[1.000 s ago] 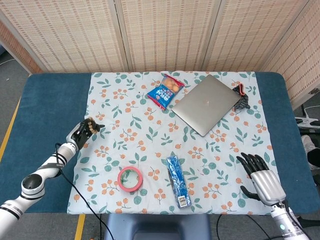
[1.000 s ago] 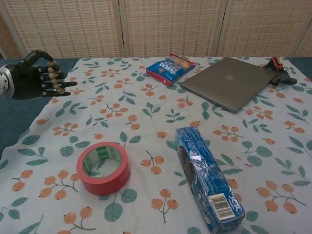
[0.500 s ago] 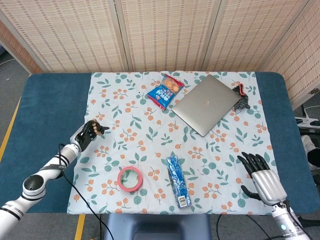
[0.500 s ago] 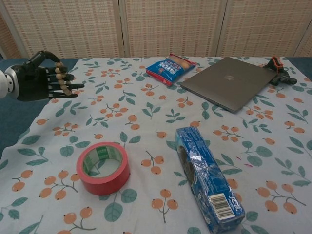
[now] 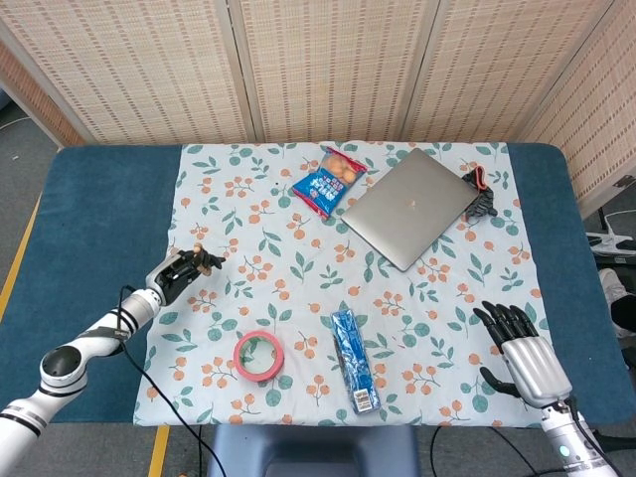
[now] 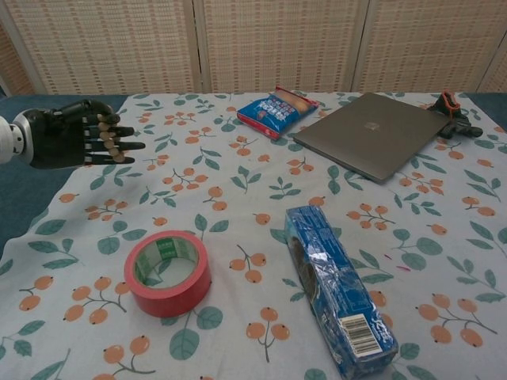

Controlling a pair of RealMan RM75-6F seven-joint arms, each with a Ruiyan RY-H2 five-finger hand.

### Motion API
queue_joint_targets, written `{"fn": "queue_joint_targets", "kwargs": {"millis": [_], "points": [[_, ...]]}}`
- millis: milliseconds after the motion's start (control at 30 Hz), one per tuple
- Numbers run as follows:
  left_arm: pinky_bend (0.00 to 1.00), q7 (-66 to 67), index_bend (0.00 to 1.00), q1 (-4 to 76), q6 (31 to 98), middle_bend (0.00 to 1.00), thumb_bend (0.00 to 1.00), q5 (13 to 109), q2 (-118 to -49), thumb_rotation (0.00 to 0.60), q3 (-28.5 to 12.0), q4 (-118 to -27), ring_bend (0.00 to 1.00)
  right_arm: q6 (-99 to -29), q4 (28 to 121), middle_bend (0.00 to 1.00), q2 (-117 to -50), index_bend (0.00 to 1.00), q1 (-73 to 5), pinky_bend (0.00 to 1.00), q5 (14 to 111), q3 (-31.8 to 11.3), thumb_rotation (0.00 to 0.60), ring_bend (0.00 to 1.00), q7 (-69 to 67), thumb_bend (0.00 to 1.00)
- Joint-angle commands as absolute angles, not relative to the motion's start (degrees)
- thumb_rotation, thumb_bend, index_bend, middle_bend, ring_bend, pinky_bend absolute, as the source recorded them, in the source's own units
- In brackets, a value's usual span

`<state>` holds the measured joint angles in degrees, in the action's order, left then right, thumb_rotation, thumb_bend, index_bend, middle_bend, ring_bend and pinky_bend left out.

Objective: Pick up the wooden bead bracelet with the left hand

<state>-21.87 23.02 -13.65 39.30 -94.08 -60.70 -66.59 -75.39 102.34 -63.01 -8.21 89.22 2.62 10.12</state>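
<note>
While its fingers reach out over the left part of the floral tablecloth, the left hand holds the wooden bead bracelet, whose beads are strung across the fingers and lifted clear of the cloth. In the head view the same hand sits just inside the cloth's left edge, with the beads showing at its fingertips. Nearest to it, toward the front of the table, lies a red tape roll, flat on the cloth, and to the right of that a long blue packet with a barcode at its near end. Further back, a blue snack bag lies beside a closed grey laptop, and a small black and orange object sits just past the laptop's far right corner. The right hand hovers at the right front of the table, holding nothing, fingers spread apart.
</note>
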Motion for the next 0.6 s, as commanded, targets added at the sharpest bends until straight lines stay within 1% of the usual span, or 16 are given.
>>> {"fn": "queue_joint_targets", "kwargs": {"millis": [33,200,267,333,367,467,533,600], "points": [[0.01,-19.25,0.56,22.82,-16.27,0.5,1.0,38.48,-94.7,0.6,-62.04,-65.18,0.14,-75.38,102.35,0.0,-63.0,0.0,-8.21,0.0,89.21,2.61,0.6,0.0,10.11,0.23],[0.01,-15.46,0.54,22.73,-19.64,0.46,1.0,37.46,-95.37,0.6,-63.39,-63.83,0.12,-75.35,102.33,0.0,-63.02,0.0,-8.22,0.0,89.19,2.6,0.6,0.0,10.13,0.23],[0.01,-14.06,0.53,22.6,-19.82,0.45,1.0,36.97,-95.89,0.6,-63.89,-63.58,0.11,-75.34,102.32,0.0,-63.02,0.0,-8.22,0.0,89.13,2.57,0.6,0.0,10.1,0.23],[0.01,-13.09,0.5,22.56,-19.67,0.44,0.99,36.71,-96.19,0.6,-64.04,-63.52,0.1,-75.32,102.31,0.0,-63.02,0.0,-8.24,0.0,89.09,2.54,0.6,0.0,10.08,0.23],[0.01,-12.56,0.48,22.57,-19.55,0.44,0.93,36.76,-96.24,0.6,-63.96,-63.47,0.1,-75.3,102.31,0.0,-63.01,0.0,-8.25,0.0,89.08,2.54,0.6,0.0,10.07,0.23],[0.0,-11.88,0.46,22.61,-19.23,0.43,0.65,36.43,-96.25,0.6,-63.53,-63.41,0.09,-75.25,102.28,0.0,-62.98,0.0,-8.28,0.0,89.07,2.53,0.6,0.0,10.02,0.23],[0.0,-11.63,0.46,22.67,-18.85,0.42,0.56,36.17,-96.23,0.6,-63.26,-63.41,0.08,-75.23,102.3,0.0,-62.96,0.0,-8.29,0.0,89.09,2.54,0.6,0.0,9.96,0.23],[0.0,-11.62,0.46,22.71,-18.65,0.42,0.52,35.78,-96.21,0.6,-63.04,-63.4,0.08,-75.28,102.3,0.0,-62.94,0.0,-8.28,0.0,89.1,2.52,0.6,0.0,9.94,0.23]]}}
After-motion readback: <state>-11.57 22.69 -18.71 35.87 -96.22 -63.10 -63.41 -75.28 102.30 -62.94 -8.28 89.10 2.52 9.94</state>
